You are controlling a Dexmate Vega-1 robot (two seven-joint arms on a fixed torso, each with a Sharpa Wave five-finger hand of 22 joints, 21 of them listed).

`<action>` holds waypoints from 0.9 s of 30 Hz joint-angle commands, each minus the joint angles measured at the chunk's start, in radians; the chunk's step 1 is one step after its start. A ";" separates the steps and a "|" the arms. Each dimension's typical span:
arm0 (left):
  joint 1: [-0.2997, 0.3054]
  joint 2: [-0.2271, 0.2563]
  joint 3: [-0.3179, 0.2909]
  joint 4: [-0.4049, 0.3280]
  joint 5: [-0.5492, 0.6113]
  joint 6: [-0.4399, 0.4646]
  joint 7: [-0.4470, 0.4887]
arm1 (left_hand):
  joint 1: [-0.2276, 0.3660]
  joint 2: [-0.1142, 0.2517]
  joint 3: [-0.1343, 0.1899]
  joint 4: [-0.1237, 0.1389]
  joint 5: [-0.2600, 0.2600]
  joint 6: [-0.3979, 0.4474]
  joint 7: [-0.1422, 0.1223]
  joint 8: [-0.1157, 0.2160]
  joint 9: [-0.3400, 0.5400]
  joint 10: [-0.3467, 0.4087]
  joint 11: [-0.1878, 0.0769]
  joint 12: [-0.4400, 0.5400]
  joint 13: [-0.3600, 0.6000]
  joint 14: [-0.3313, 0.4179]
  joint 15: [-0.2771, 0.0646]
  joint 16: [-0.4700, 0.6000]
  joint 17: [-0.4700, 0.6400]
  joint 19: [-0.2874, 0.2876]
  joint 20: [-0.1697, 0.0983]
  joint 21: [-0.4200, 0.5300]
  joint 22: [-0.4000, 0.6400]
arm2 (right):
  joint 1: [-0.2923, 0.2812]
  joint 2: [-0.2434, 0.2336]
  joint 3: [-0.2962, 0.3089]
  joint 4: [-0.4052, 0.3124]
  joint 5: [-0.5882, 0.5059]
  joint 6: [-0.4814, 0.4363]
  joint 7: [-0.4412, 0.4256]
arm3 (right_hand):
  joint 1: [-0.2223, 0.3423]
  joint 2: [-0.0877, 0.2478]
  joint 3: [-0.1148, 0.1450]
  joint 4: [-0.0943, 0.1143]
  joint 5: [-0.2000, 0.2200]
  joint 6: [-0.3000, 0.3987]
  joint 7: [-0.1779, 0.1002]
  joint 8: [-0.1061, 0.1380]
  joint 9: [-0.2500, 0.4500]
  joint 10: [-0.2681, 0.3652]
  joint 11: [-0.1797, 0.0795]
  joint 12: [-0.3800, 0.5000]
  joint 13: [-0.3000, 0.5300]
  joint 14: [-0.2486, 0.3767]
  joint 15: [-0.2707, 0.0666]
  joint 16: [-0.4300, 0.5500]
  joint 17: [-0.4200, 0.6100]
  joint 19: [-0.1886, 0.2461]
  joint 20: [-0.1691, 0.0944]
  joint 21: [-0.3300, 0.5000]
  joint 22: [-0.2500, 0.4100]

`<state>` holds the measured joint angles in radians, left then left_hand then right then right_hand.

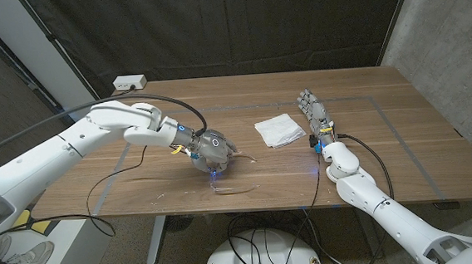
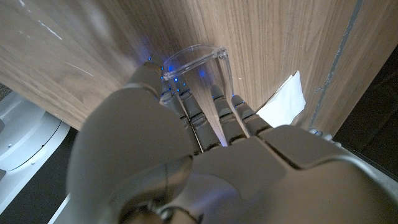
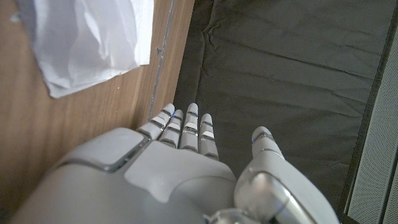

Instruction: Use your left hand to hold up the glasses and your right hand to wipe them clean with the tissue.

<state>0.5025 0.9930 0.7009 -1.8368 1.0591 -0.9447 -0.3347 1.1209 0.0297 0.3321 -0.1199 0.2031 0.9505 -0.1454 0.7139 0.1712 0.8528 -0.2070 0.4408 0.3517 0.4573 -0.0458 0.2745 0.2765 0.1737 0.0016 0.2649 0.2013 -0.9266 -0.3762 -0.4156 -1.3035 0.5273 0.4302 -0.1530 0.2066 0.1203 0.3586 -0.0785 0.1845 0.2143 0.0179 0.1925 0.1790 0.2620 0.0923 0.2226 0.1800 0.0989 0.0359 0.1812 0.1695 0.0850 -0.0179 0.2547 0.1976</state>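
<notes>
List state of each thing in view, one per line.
glasses: clear, lying on the table, not lifted
left hand: down over the glasses, fingers reaching to the frame; grip unclear
tissue: folded, on the table, untouched
right hand: open, fingers straight, beside the tissue, holding nothing

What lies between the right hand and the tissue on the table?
Only bare wood. In the head view, the right hand stands just beside the tissue, apart from it, with nothing in the narrow strip of table between them.
</notes>
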 commanded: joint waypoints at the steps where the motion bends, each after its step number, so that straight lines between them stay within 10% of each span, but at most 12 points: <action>1: 0.023 0.003 -0.012 0.006 -0.006 0.028 0.020 | 0.009 0.043 0.023 0.001 -0.006 0.081 0.016 -0.013 0.000 0.040 0.003 0.027 0.011 0.030 -0.188 -0.011 0.007 0.017 -0.009 0.011 0.002 | 0.008 0.002 -0.004 0.006 0.000 -0.011 0.003 | -0.003 0.001 -0.004 -0.002 -0.001 0.008 0.005 -0.001 0.006 0.009 -0.002 0.000 0.005 0.010 -0.004 0.002 0.002 0.009 0.000 -0.003 0.002; 27: 0.185 -0.110 -0.167 0.043 -0.280 0.456 -0.005 | 0.036 0.061 0.021 -0.014 -0.023 0.120 0.067 -0.044 0.011 0.094 0.012 0.080 0.032 0.091 -0.187 -0.008 0.030 0.028 -0.018 0.014 0.002 | 0.001 -0.010 -0.002 -0.019 -0.007 -0.025 -0.011 | -0.003 0.000 -0.006 -0.003 -0.002 0.009 0.007 -0.001 0.006 0.009 -0.005 -0.002 0.005 0.008 -0.004 0.000 0.002 0.009 0.000 -0.005 0.002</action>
<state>0.6287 0.9353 0.5895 -1.8153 0.9279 -0.6487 -0.3004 1.1484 0.0919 0.3508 -0.1287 0.1806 1.0010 -0.1477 0.6729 0.1819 0.9378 -0.1946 0.5141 0.3786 0.5393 -0.0506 0.2650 0.3044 0.1930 -0.0178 0.2709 0.1996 -0.9192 -0.3782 -0.4199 -1.3073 0.5229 0.4141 -0.1563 0.2067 0.1203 0.3544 -0.0828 0.1846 0.2180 0.0217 0.1925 0.1790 0.2619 0.0923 0.2226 0.1799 0.1025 0.0322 0.1812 0.1689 0.0850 -0.0179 0.2506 0.1976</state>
